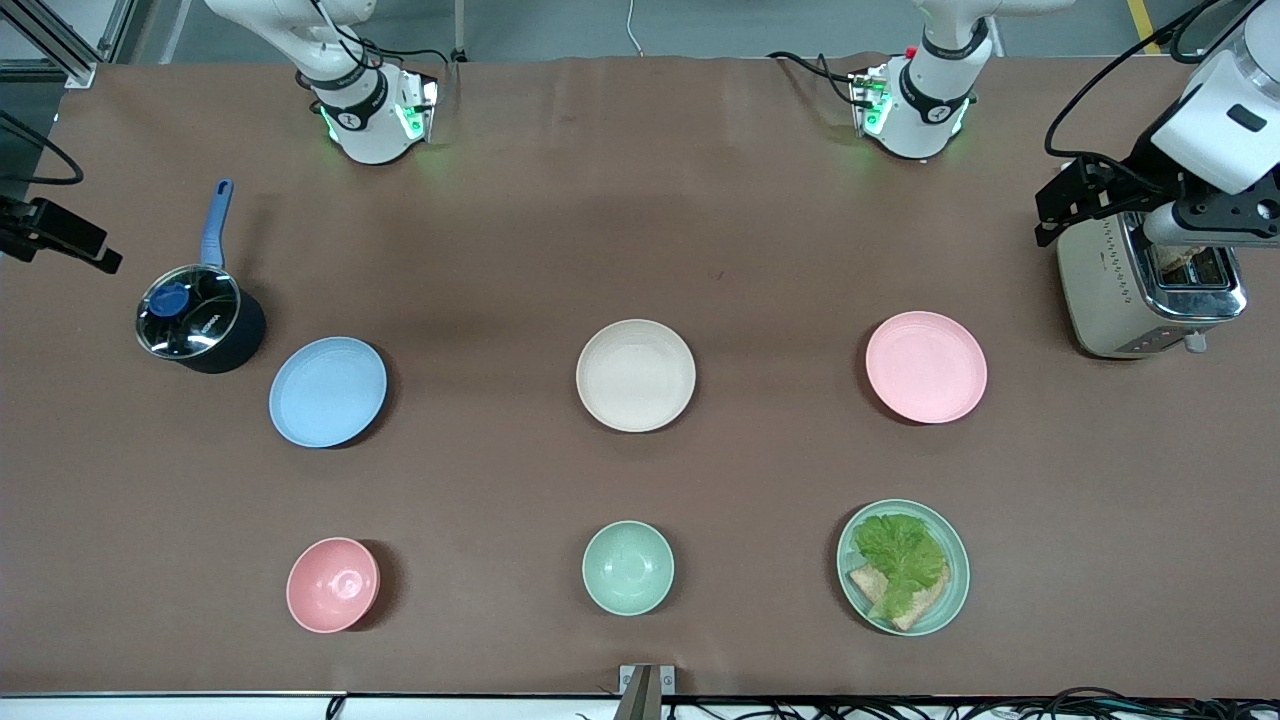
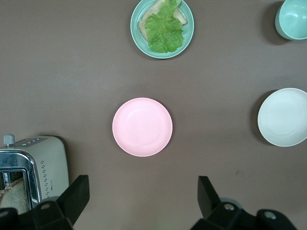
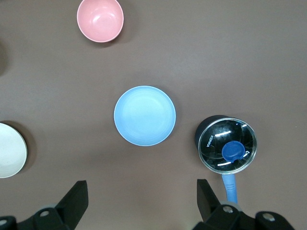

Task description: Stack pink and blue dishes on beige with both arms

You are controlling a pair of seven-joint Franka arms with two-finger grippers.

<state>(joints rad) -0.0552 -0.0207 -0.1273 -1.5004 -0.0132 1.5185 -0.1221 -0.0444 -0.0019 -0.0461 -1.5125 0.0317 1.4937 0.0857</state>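
The beige plate (image 1: 635,375) lies mid-table, also seen as plate (image 2: 283,117) and plate (image 3: 8,149) at the wrist views' edges. The pink plate (image 1: 926,366) lies beside it toward the left arm's end; the blue plate (image 1: 327,391) lies toward the right arm's end. All three are apart and bare. My left gripper (image 1: 1075,205) hangs high and open, and the left wrist view has the pink plate (image 2: 142,127) ahead of its gripper (image 2: 144,191). My right gripper (image 1: 70,245) hangs high and open; the blue plate (image 3: 145,115) lies ahead of the gripper (image 3: 142,191).
A lidded pot (image 1: 200,320) with a blue handle stands by the blue plate. A toaster (image 1: 1150,290) stands by the pink plate. Nearer the front camera are a pink bowl (image 1: 332,584), a mint bowl (image 1: 628,567) and a mint plate (image 1: 952,598) with lettuce and bread.
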